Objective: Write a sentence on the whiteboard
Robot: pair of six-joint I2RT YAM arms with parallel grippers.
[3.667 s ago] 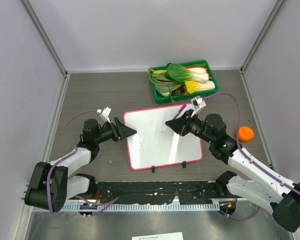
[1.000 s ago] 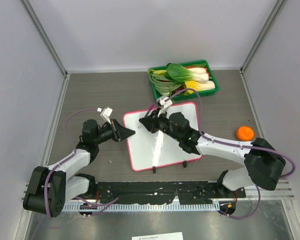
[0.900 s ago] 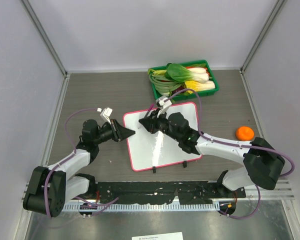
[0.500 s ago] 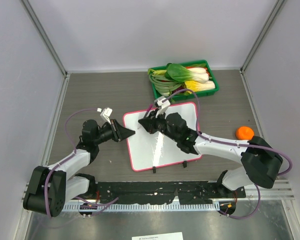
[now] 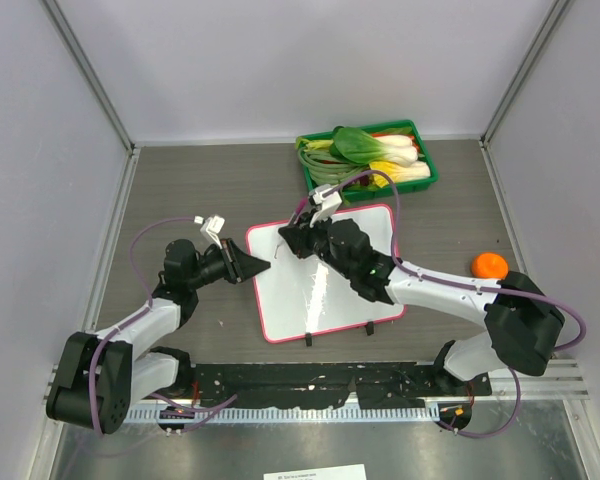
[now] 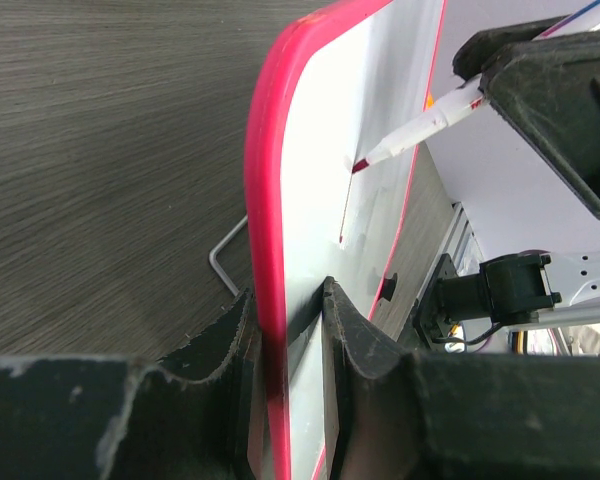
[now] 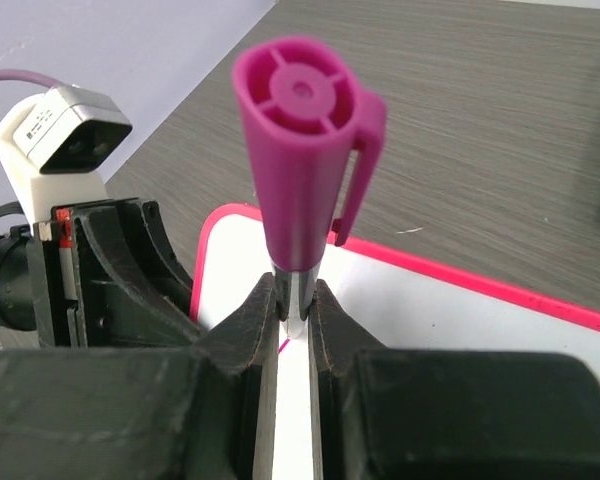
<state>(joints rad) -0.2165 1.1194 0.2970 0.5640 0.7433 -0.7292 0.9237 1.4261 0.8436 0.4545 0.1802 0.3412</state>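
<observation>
The whiteboard (image 5: pixel 330 290), white with a pink-red frame and two black feet, is held tilted up over the table in the top view. My left gripper (image 5: pixel 264 264) is shut on its left edge; the left wrist view shows the pink frame (image 6: pixel 265 250) between the jaws. My right gripper (image 5: pixel 285 238) is shut on a marker (image 7: pixel 302 190) with a magenta cap on its back end, over the board's upper left corner. In the left wrist view the marker tip (image 6: pixel 364 165) touches the board, with a short red mark there.
A green tray (image 5: pixel 420 176) of leafy vegetables stands behind the board. An orange ball (image 5: pixel 490 265) lies at the right. Grey walls close the table on three sides.
My right gripper has moved with the marker from the board's right part to its upper left corner, and a little farther up-left in the last second. The left gripper has stayed put.
</observation>
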